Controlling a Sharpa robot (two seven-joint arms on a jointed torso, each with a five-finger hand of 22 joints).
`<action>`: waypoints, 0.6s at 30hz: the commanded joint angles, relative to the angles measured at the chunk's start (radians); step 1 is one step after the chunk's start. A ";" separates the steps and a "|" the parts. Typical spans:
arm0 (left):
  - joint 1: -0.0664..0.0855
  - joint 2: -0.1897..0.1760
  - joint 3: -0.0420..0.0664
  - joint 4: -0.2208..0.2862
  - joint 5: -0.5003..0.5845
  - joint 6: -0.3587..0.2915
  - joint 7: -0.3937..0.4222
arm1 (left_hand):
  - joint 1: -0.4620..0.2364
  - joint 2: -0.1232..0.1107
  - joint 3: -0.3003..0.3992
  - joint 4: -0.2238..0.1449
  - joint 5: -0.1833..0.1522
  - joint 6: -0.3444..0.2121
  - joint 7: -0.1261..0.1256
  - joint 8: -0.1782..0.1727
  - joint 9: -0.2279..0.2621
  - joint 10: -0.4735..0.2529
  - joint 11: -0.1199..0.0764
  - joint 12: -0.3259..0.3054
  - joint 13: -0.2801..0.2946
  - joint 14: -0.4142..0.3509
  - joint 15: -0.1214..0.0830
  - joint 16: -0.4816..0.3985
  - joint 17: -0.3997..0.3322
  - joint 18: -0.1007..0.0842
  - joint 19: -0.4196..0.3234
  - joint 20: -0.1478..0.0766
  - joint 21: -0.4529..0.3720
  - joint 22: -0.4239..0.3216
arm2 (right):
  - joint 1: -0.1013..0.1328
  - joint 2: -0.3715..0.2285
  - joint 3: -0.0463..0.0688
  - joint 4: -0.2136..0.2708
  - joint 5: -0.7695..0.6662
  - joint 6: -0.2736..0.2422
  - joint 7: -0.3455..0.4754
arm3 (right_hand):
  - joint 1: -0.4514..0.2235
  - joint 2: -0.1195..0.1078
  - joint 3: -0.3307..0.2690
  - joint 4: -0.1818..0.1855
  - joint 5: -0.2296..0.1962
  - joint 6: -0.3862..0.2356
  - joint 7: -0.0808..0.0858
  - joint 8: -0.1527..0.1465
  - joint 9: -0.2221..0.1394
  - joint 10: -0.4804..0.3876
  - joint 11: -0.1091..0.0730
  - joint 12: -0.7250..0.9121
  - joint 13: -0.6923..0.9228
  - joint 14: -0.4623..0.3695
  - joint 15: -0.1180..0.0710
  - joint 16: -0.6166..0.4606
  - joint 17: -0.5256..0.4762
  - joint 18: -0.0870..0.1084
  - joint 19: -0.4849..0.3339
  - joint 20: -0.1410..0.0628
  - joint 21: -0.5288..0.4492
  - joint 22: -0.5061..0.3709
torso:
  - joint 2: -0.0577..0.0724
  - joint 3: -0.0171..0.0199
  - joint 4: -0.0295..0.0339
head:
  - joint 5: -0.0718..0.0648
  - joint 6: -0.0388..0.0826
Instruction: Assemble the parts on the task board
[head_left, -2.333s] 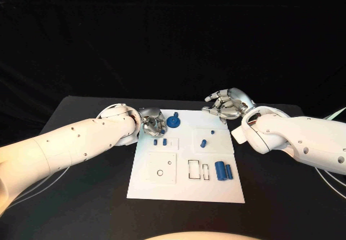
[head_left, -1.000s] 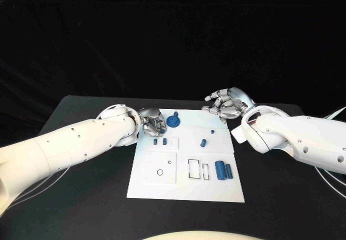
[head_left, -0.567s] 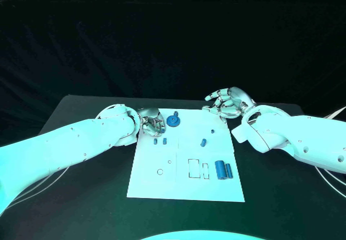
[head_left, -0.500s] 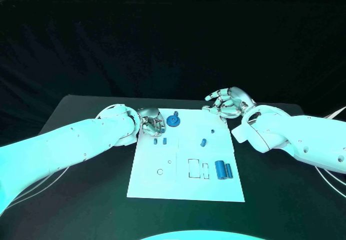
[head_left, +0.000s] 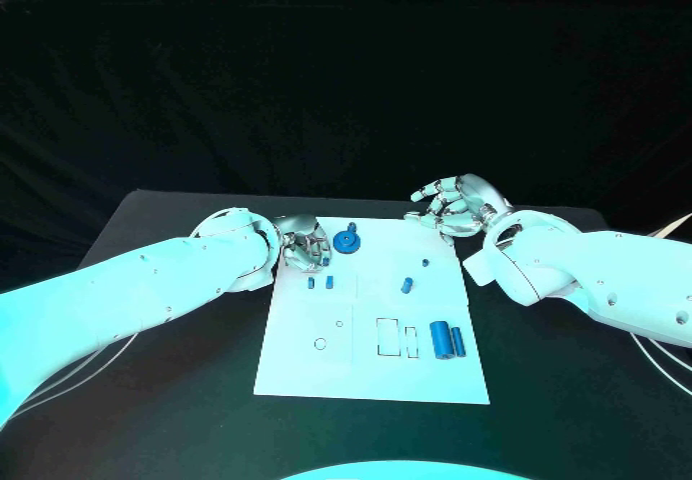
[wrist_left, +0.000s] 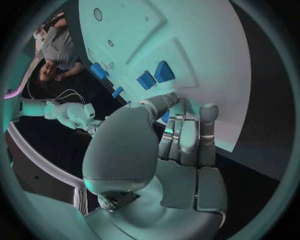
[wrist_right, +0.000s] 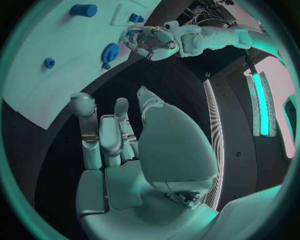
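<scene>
The white task board (head_left: 303, 365) lies in the middle of the black table. A blue gear-shaped part (head_left: 346, 240) sits at its far left corner, also seen as the gear (wrist_right: 110, 52). Two small blue pegs (head_left: 320, 282) stand below it, and a small blue piece (head_left: 408, 286) lies mid-board. Two blue cylinders (head_left: 447, 340) lie by the rectangular slots (head_left: 388, 337). My left hand (head_left: 303, 246) hovers at the board's far left edge beside the gear, fingers curled in, holding nothing. My right hand (head_left: 454, 208) hangs over the far right corner, fingers curled, holding nothing.
The board (wrist_left: 187, 45) and the pegs (wrist_left: 155, 75) lie just past my left hand's fingers (wrist_left: 187, 135). Black table surface (head_left: 173, 400) surrounds the board on all sides. A white cable (head_left: 656, 360) curves along the table's right side.
</scene>
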 joint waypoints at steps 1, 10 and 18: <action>0.000 -0.002 0.002 0.002 0.001 -0.012 0.003 | -0.016 -0.009 0.020 -0.008 -0.009 -0.020 0.000 -0.020 -0.019 -0.016 -0.004 0.015 0.019 -0.001 0.000 0.018 0.016 -0.032 -0.015 -0.002 0.010 0.004 | -0.001 0.000 0.000 -0.001 -0.001 0.003 0.002 | -0.017 0.001 0.045 0.000 0.002 0.009 0.001 0.024 -0.003 -0.039 -0.008 -0.010 -0.006 -0.004 -0.001 -0.017 -0.005 0.007 -0.006 -0.003 -0.014 -0.004 | 0.000 0.0001 -0.0001 | 0.000 0.001; 0.000 -0.022 0.005 0.023 0.008 -0.017 0.020 | -0.036 -0.024 0.002 0.002 -0.008 -0.036 0.001 -0.034 -0.029 -0.042 0.003 0.032 0.031 -0.015 0.006 0.016 -0.001 -0.028 -0.035 0.002 -0.006 -0.016 | -0.002 -0.001 0.000 -0.001 -0.001 0.003 0.002 | -0.019 -0.002 0.046 0.000 0.002 0.007 0.002 0.025 -0.004 -0.039 -0.008 -0.010 -0.010 -0.004 -0.001 -0.019 -0.006 0.007 -0.006 -0.004 -0.020 -0.008 | 0.000 0.0003 -0.0004 | -0.001 0.001; 0.000 -0.048 0.009 0.049 0.039 -0.006 0.042 | -0.044 -0.031 -0.010 0.009 -0.008 0.035 0.021 0.002 -0.021 -0.063 0.014 0.059 0.047 -0.020 0.016 0.020 -0.005 -0.028 -0.041 0.010 -0.015 -0.022 | -0.002 -0.003 0.000 -0.007 -0.001 0.000 0.004 | -0.018 -0.002 0.047 -0.001 0.002 0.007 0.002 0.026 -0.004 -0.039 -0.008 -0.010 -0.011 -0.004 -0.001 -0.020 -0.005 0.007 -0.005 -0.004 -0.020 -0.009 | -0.001 0.0002 0.0007 | -0.003 0.000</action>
